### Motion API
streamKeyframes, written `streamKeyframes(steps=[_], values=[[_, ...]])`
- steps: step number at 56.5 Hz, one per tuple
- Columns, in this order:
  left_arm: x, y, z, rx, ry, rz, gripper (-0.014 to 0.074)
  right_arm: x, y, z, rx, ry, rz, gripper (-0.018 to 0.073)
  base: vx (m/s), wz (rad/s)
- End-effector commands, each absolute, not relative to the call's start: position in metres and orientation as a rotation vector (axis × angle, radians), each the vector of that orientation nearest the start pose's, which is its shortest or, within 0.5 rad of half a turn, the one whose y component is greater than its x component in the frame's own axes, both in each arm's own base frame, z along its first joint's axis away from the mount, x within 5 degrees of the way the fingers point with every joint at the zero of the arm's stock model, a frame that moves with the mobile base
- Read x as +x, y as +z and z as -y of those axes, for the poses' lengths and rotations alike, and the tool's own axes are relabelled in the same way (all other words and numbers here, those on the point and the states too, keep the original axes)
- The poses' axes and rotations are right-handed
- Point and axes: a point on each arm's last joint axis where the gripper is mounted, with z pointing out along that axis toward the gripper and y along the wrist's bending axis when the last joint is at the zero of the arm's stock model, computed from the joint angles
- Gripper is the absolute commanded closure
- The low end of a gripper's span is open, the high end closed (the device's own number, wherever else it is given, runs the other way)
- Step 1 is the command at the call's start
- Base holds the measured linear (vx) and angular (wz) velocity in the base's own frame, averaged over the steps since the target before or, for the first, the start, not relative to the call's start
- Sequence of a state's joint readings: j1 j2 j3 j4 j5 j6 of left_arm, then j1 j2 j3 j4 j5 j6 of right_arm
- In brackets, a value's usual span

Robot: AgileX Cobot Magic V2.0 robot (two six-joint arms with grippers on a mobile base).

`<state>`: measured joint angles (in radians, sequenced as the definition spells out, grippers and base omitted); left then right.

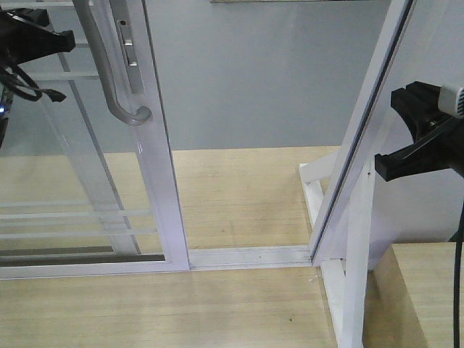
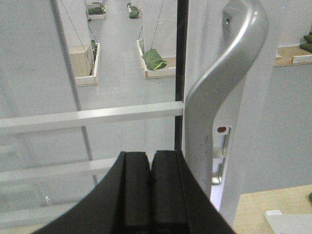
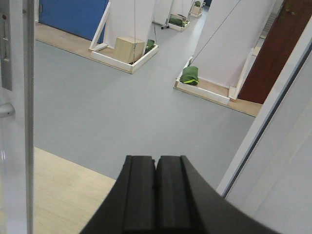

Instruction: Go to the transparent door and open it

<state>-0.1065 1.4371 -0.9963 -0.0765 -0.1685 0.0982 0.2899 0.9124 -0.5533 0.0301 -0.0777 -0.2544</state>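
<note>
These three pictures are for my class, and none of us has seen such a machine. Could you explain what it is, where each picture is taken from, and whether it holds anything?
It is a two-armed robot on a mobile base. The front view looks at the transparent door with its grey handle, a gap beside it, and the white jamb post. The left gripper and right gripper show at the edges. The other two pictures come from cameras on each wrist: the left gripper sits shut beside the handle, and the right gripper is shut too. Neither holds anything.

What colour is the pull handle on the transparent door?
Matte silver-grey pull handle on the white-framed transparent door; clearest in the left wrist view.
</note>
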Motion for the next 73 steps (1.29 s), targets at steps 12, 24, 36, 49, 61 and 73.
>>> streamKeyframes(steps=[12, 24, 36, 49, 61, 73], values=[[0.247, 0.355, 0.026, 0.085, -0.067, -1.61, 0.0596, 0.188, 0.325, -0.054, -0.378, 0.065, -1.603, 0.0565, 0.0, 0.0], [0.182, 0.336, 0.02, 0.123, -0.045, -1.609, 0.0596, 0.173, 0.329, -0.05, -0.388, 0.069, -1.626, 0.0565, 0.0, 0.0], [0.122, 0.315, 0.014, 0.113, -0.066, -1.614, 0.0596, 0.137, 0.344, -0.041, -0.388, 0.078, -1.6, 0.0565, 0.0, 0.0], [0.083, 0.297, 0.011, 0.083, -0.127, -1.641, 0.0596, 0.093, 0.317, -0.028, -0.352, 0.118, -1.592, 0.0565, 0.0, 0.0], [0.068, 0.289, 0.01, 0.076, -0.143, -1.605, 0.0596, 0.073, 0.29, -0.022, -0.336, 0.126, -1.56, 0.0565, 0.0, 0.0], [0.067, 0.288, 0.01, 0.077, -0.142, -1.605, 0.0596, 0.073, 0.291, -0.022, -0.331, 0.118, -1.517, 0.0565, 0.0, 0.0]])
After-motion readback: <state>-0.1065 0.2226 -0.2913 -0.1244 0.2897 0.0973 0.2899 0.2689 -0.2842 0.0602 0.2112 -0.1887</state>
